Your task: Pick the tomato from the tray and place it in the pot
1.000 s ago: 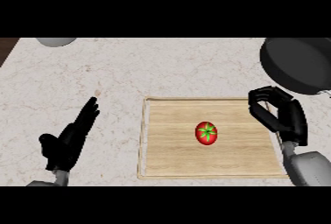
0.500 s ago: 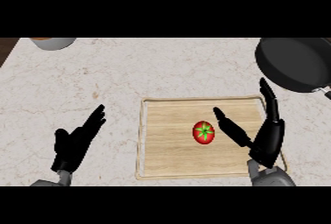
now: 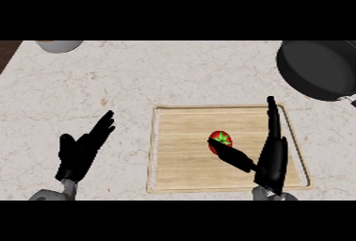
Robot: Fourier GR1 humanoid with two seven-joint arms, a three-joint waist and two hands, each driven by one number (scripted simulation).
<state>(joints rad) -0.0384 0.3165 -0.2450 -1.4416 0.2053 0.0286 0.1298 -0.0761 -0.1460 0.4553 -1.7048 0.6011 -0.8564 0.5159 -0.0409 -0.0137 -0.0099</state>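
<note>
A red tomato (image 3: 220, 140) with a green star-shaped top lies near the middle of the wooden tray (image 3: 184, 155). My right hand (image 3: 270, 160) is over the tray's right part, open, fingers straight and pointing away from me. Its thumb reaches left and covers the tomato's lower right edge; whether it touches the tomato I cannot tell. The dark pot (image 3: 321, 68) sits at the counter's far right, cut by the view's edge. My left hand (image 3: 82, 151) rests open on the counter left of the tray.
A grey bowl (image 3: 60, 45) shows at the far left edge of the speckled counter (image 3: 139, 80). The pot's handle stub (image 3: 348, 99) sticks out toward the view's right edge.
My right hand has uncurled and moved left over the tray, and its thumb now reaches the tomato. The view has barely shifted, so the pot shows in about the same place.
</note>
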